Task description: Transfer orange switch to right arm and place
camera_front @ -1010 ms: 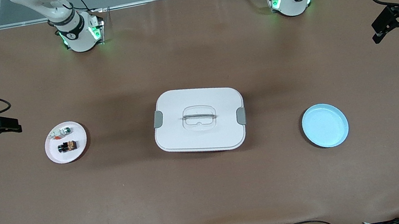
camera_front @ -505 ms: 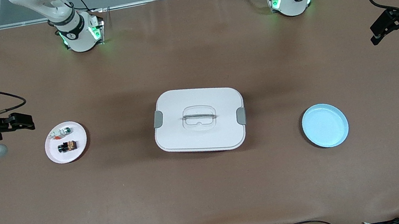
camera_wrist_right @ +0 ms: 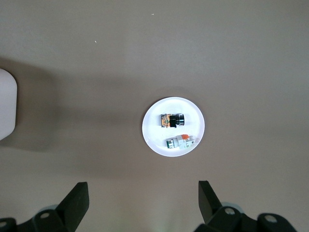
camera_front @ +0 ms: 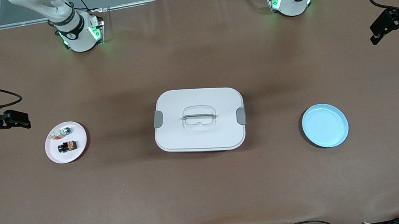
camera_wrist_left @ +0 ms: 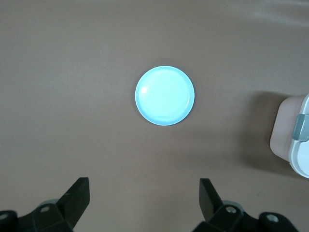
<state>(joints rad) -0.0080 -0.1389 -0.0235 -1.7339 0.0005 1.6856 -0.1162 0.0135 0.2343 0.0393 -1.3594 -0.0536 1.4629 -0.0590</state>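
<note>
Orange switch (camera_front: 67,146): on pink plate (camera_front: 81,146), long axis along the table's length, black cap toward right arm's end. Right gripper (camera_front: 18,120) and left gripper (camera_front: 384,29): spread, empty, partly cropped.

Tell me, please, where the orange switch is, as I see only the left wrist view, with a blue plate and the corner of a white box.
Observer: The orange switch lies on a pale plate toward the right arm's end of the table.
Operator: Is anything else on that plate?
Observer: Yes, a white-green part lies beside the switch, farther from the front camera.
Operator: And where is the right hand?
Observer: The right hand hangs open over the table beside that plate, holding nothing.
</note>
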